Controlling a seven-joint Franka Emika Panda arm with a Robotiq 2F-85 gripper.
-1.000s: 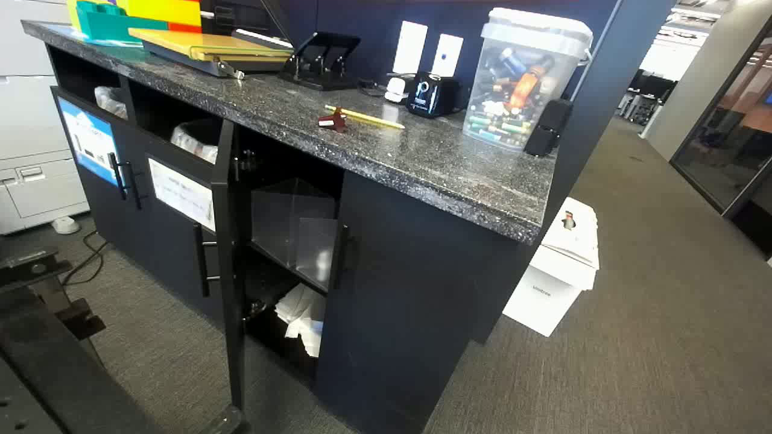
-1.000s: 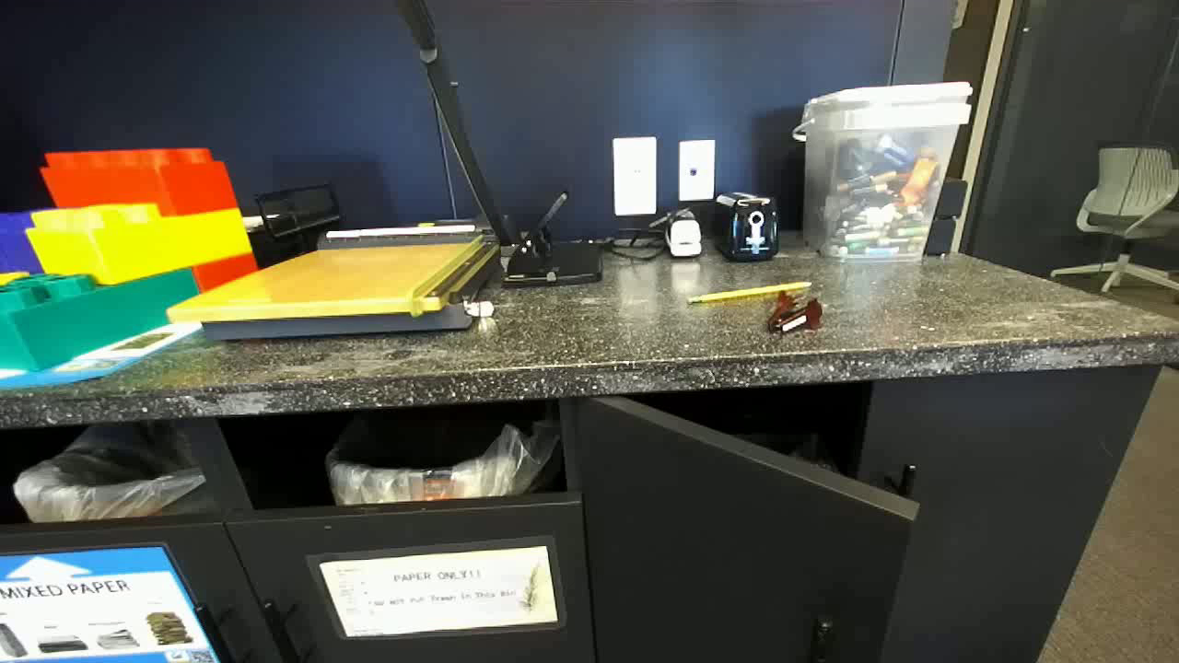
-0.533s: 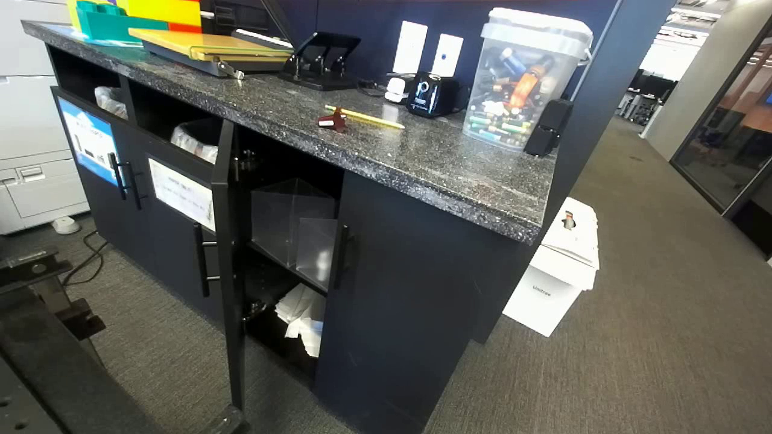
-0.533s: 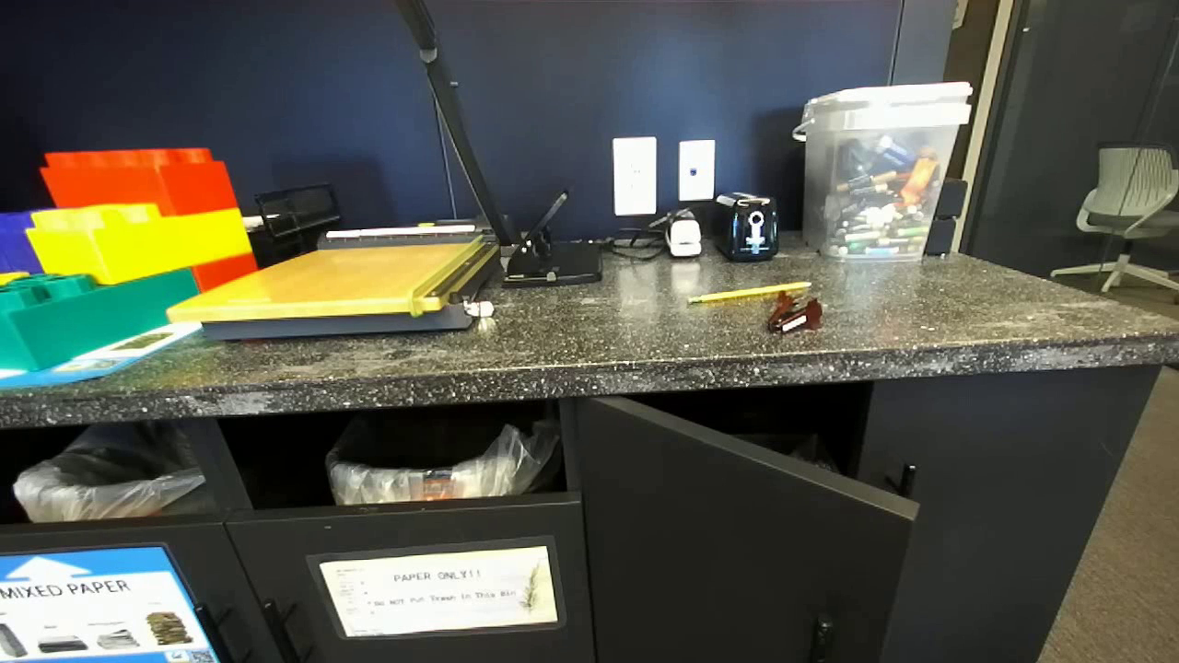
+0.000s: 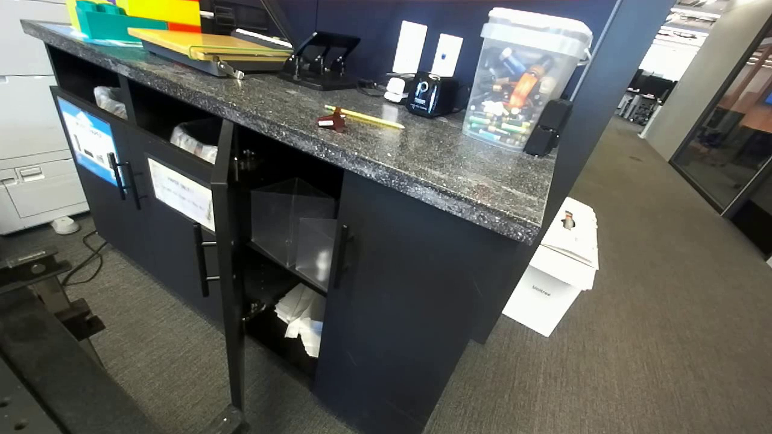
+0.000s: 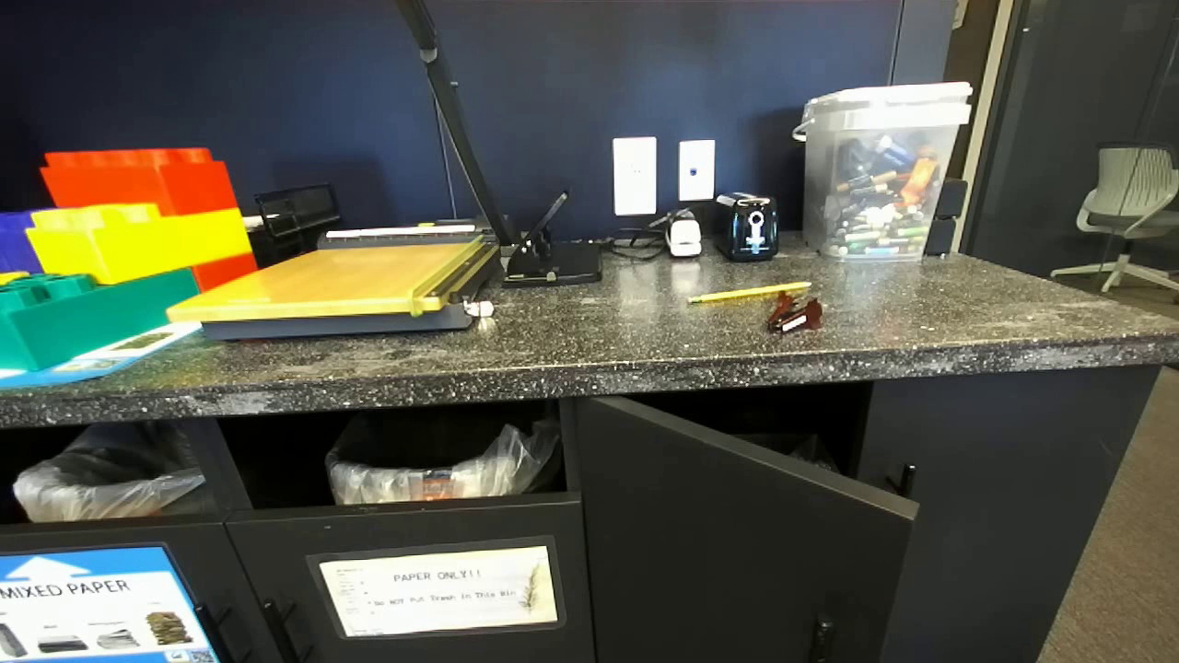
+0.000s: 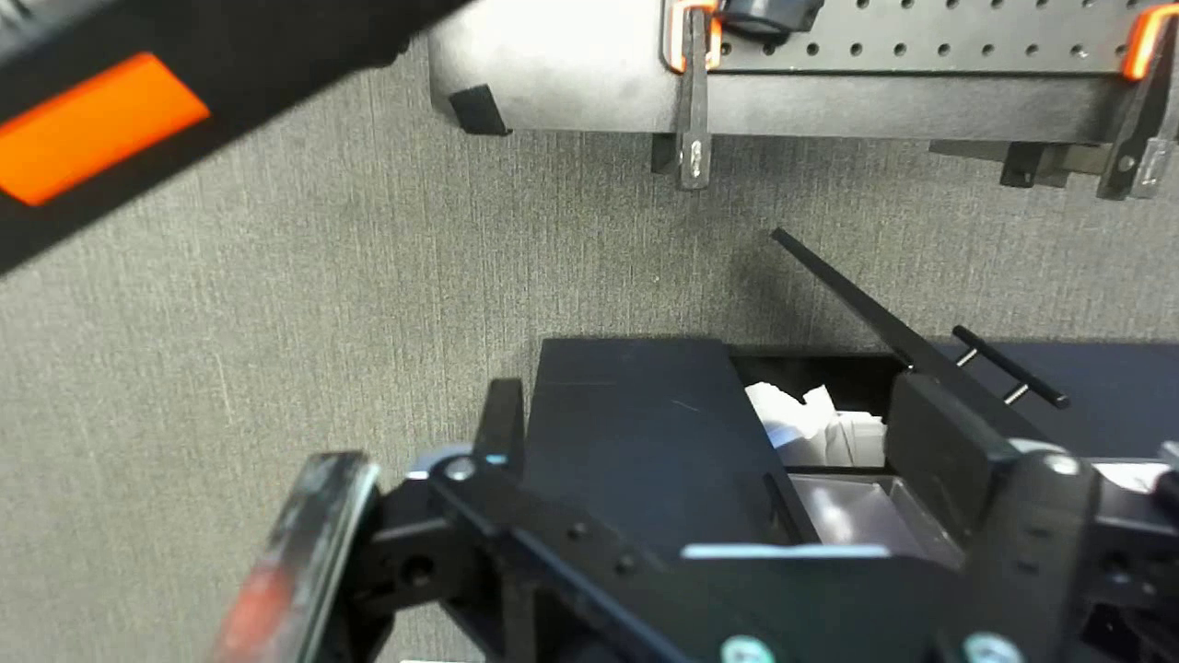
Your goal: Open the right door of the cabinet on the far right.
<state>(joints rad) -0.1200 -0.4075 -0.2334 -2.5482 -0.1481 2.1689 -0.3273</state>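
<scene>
Found passing room, in the wrist view, over carpet (image 7: 276, 322) left of the tool (image 7: 714, 410) and beyond its spread fingers (image 7: 939, 451), bounded farther out by a black beam (image 7: 267, 55) and a grey stand (image 7: 571, 83). Between the fingers, faced the closed right door (image 7: 636, 433) and its bar handle (image 7: 781, 508), then a gap into the cabinet (image 7: 829, 368), partly filled by white papers (image 7: 815, 428) and a clear bin (image 7: 843, 511). Was hemmed right of the tool by the open twin door (image 7: 893, 331) and its pull (image 7: 1009, 365).

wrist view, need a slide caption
Pincer open before the closed right door; the neighbouring door stands open, baring white papers.
</scene>
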